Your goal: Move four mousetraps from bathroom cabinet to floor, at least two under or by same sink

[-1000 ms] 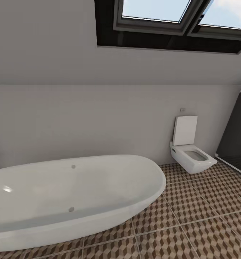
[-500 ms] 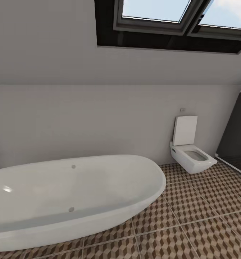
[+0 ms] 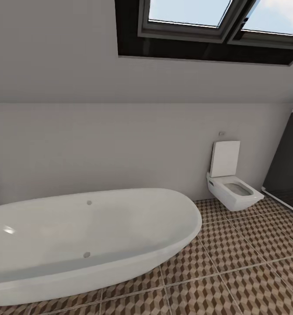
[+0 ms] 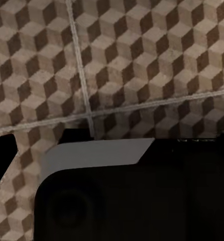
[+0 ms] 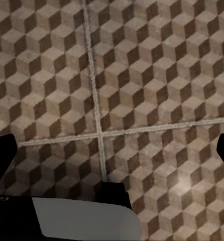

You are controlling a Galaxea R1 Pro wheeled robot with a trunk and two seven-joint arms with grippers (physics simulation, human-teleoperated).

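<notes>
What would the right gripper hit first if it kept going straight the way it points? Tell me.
The bathroom floor: the right wrist view looks along the fingers onto patterned tiles, near a grout crossing, with nothing in between. How far is unclear.

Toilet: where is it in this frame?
In the head view the toilet hangs on the far wall at right, beyond the bathtub's rounded end, with the dark shower area just to its right.

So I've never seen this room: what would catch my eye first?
The big oval white bathtub fills the lower left of the head view. Beyond it, the square white toilet hangs on the far wall, under the skylight windows. The cube-patterned bathroom floor spreads across the lower right.
</notes>
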